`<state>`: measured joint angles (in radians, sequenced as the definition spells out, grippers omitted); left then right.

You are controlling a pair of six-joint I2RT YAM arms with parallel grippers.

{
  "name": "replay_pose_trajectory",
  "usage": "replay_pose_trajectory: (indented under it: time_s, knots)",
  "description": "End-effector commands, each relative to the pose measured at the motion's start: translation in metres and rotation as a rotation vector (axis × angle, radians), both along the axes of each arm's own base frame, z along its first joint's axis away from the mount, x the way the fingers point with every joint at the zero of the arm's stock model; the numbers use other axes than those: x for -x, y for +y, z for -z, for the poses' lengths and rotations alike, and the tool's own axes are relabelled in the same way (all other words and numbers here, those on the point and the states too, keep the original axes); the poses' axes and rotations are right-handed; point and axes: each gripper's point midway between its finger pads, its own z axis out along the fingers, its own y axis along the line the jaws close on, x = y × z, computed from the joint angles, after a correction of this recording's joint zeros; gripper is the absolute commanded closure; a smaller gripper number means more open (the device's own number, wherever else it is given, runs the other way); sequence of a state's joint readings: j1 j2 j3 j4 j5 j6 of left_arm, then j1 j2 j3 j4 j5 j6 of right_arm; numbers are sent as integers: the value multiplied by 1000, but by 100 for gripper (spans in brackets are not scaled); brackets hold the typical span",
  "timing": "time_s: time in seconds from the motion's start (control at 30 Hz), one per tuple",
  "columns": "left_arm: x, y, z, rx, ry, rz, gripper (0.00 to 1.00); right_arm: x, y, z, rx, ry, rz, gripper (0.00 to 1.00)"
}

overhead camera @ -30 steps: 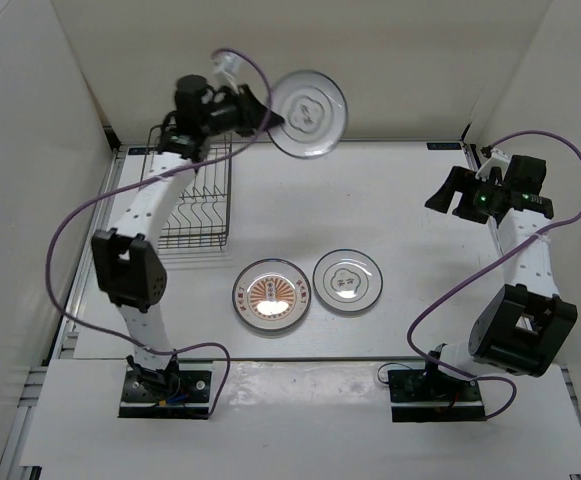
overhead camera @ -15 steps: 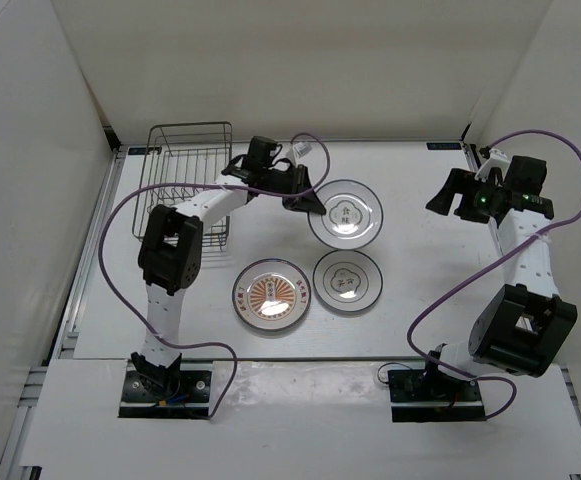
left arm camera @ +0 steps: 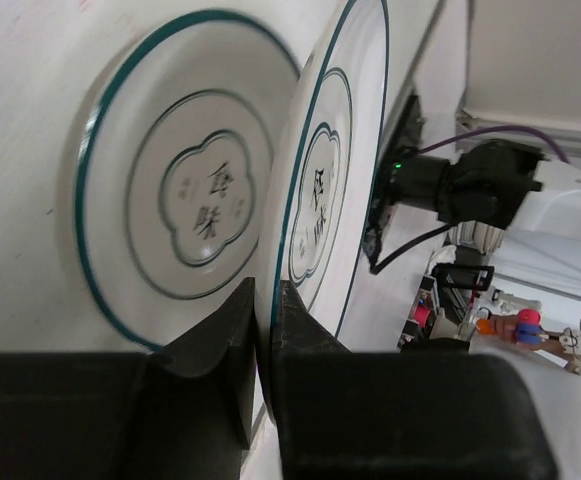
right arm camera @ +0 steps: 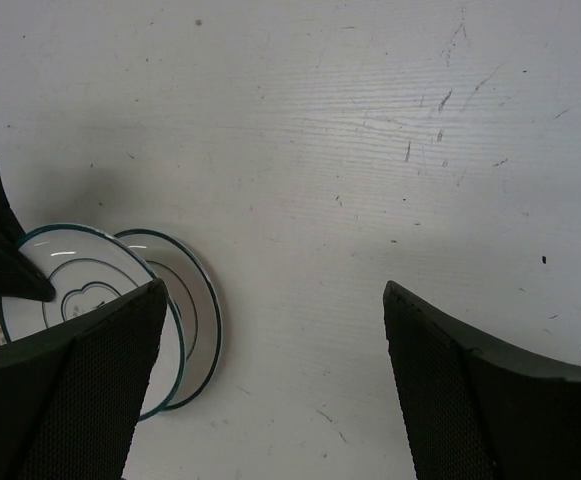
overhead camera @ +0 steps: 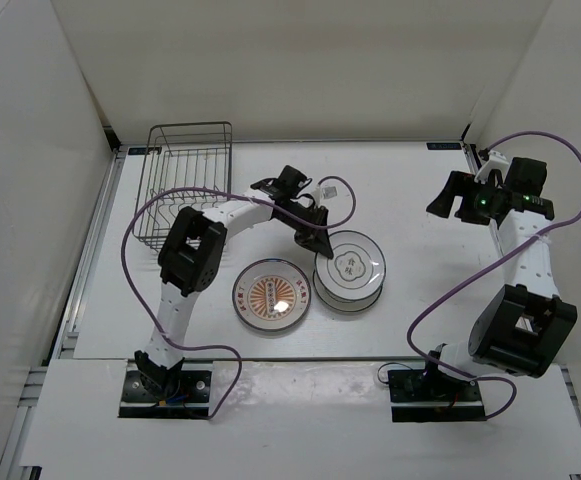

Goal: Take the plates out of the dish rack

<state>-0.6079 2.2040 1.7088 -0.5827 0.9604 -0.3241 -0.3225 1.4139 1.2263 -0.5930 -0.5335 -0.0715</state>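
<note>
My left gripper (overhead camera: 313,232) (left arm camera: 268,292) is shut on the rim of a white plate (overhead camera: 354,258) (left arm camera: 322,190). It holds that plate just above a second white plate (overhead camera: 342,301) (left arm camera: 192,190) lying on the table, and the two nearly overlap. The orange-centred plate (overhead camera: 272,295) lies flat to their left. The dark wire dish rack (overhead camera: 185,190) stands at the back left with no plate showing in it. Far to the right, my right gripper (overhead camera: 460,195) (right arm camera: 270,300) hangs open above bare table, and its view catches the two white plates (right arm camera: 80,290) at the lower left.
White walls close in the table at the back and on both sides. The left arm's purple cable (overhead camera: 160,200) loops over the rack's front. The right arm's cable (overhead camera: 570,190) arches near the right wall.
The left arm has swung the white plate from high above the table down and to the right, to just over the white plate on the table. The right arm has not moved.
</note>
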Motion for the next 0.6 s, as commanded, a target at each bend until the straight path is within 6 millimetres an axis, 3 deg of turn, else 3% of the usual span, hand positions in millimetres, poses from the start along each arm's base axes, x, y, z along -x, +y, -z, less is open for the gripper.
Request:
replay_pose_trajectory:
  time_s: [0.0,0.43,0.57]
  knots:
    - [0,9,0,-9,-14,11,96,7,-1,-7,18,-26,-8,10]
    - [-10,7,25,-107,-16,-29,95,7,-1,-7,21,-25,-15,10]
    - [-8,7,29,-128,-23,-25,89,7,-1,-7,14,-27,-15,10]
